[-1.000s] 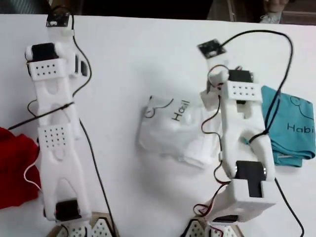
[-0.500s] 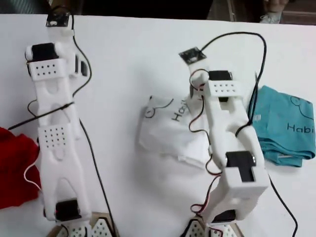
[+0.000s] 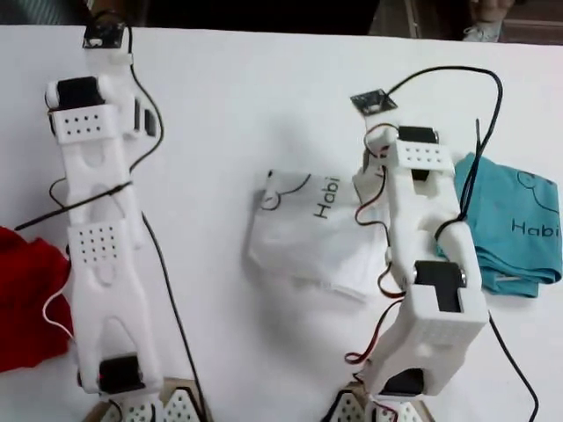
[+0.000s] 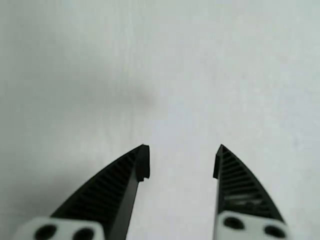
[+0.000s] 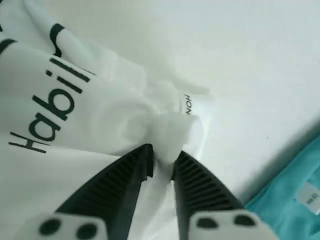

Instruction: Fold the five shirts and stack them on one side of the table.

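A white shirt [image 3: 303,233] lies crumpled at the table's middle, its printed side up. My right arm [image 3: 427,220] stands over that shirt's right edge. In the right wrist view my right gripper [image 5: 162,155] is shut on a bunched fold of the white shirt [image 5: 75,100]. A teal shirt [image 3: 519,224] lies folded at the right edge of the table, and its corner [image 5: 295,195] sits close beside the pinched fold. A red shirt [image 3: 26,294] lies in a heap at the left edge. My left gripper [image 4: 180,160] hangs open over bare table, holding nothing.
The white table [image 3: 237,105] is bare at the back. My left arm [image 3: 92,202] stretches along the left side, between the red shirt and the white one. Black cables [image 3: 163,290] trail beside both arms.
My right arm swung left over the white shirt, then came back to the right with the shirt's edge. The left arm has kept still.
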Robot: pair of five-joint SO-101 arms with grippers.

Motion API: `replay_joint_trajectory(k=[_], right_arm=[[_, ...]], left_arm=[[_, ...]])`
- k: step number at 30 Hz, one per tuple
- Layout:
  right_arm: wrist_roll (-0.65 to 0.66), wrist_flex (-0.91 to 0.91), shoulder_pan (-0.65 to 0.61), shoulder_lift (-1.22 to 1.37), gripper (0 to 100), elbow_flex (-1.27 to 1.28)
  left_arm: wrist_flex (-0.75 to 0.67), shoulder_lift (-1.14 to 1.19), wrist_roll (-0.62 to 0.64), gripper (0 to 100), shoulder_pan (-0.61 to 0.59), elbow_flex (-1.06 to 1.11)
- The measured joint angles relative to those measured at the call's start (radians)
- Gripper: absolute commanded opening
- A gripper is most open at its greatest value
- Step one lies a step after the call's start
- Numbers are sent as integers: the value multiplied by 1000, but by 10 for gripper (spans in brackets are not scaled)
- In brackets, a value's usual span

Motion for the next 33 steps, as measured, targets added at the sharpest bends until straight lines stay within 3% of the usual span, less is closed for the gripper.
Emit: replay_joint_trajectory(k=[17, 30, 33], right_arm=[[0, 41, -25, -112, 20, -81], [78, 32, -37, -112, 22, -78], [78, 78, -18, -112, 74, -48]], left_arm=[[0, 0, 0, 229, 0, 0], [0, 0, 0, 229, 0, 0], [0, 0, 0, 229, 0, 0]])
